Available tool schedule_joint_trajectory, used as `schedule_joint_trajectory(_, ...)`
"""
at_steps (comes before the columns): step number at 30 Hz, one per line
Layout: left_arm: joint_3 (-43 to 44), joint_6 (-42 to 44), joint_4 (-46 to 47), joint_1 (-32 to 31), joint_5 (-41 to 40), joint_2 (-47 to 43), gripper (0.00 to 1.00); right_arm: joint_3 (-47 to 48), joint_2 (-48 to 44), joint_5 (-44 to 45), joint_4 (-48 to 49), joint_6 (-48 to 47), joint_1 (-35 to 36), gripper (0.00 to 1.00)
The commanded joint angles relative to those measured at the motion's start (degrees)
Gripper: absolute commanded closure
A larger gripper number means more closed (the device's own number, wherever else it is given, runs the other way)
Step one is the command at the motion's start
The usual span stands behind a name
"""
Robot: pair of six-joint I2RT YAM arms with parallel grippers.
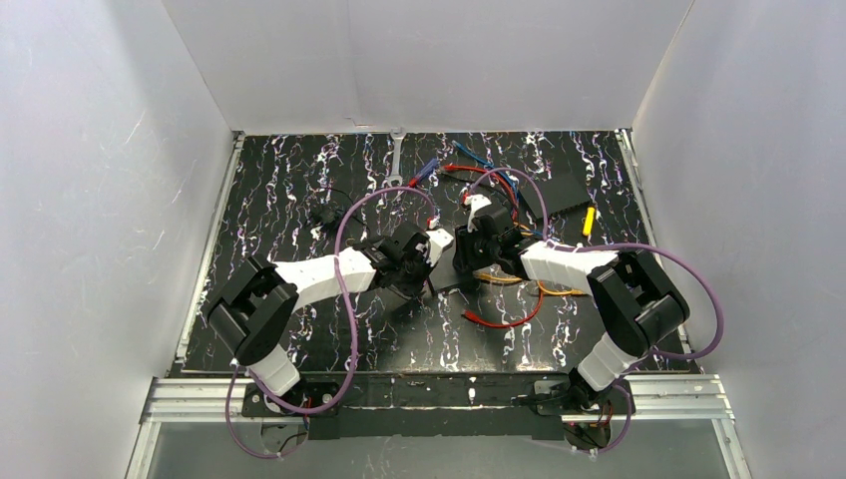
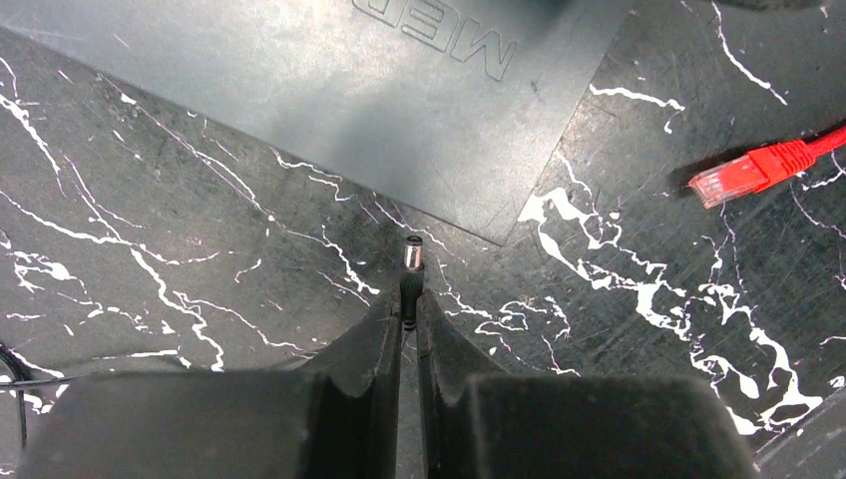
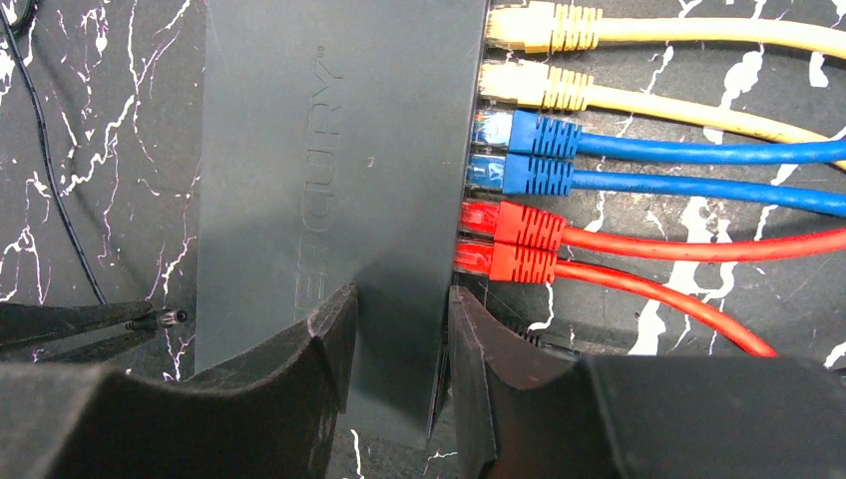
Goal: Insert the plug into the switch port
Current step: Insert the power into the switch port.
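The switch [image 3: 329, 170] is a flat matte-black box with raised lettering. Yellow, blue and red cables [image 3: 539, 160] sit in the sockets along its right edge. My right gripper [image 3: 399, 299] is shut on its near end, one finger on the top face and one at the socket edge. My left gripper [image 2: 409, 311] is shut on a small black barrel plug [image 2: 411, 261] whose metal tip points at the switch's [image 2: 329, 100] plain edge, a short gap away. The plug [image 3: 170, 317] also shows at the switch's left side. In the top view both grippers [image 1: 424, 261] [image 1: 467, 249] meet mid-table.
A loose red cable plug [image 2: 748, 172] lies to the right of the switch's corner. A plain black slab [image 1: 564, 190] and a yellow piece [image 1: 589, 220] lie at the back right. A wrench [image 1: 396, 160] lies at the back, a small black block [image 1: 322, 215] to the left.
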Motion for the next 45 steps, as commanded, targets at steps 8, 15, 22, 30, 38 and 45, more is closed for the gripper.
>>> schedule_joint_trajectory(8,3.76,0.60,-1.33,-0.26,0.40,1.61,1.00,1.12,2.41,-2.19,-1.81,-0.67,0.51,0.55)
schedule_joint_trajectory(15,4.55,0.60,-2.50,-0.25,0.23,2.71,1.00,1.12,2.55,-2.35,-1.80,-0.67,0.49,0.55)
schedule_joint_trajectory(22,5.05,0.60,-3.52,-0.27,0.35,2.60,1.00,1.13,2.70,-2.55,-1.72,-0.58,0.51,0.55)
schedule_joint_trajectory(30,5.77,0.60,-4.39,-0.40,0.84,3.24,1.00,1.19,2.92,-2.79,-1.50,-0.34,0.54,0.55)
schedule_joint_trajectory(38,6.10,0.60,-4.74,-0.37,0.93,3.82,1.00,1.20,3.50,-3.54,-1.08,0.56,0.47,0.56)
schedule_joint_trajectory(45,6.82,0.60,-5.60,-0.41,1.11,4.45,1.00,1.12,4.00,-4.53,-0.85,1.04,0.17,0.56)
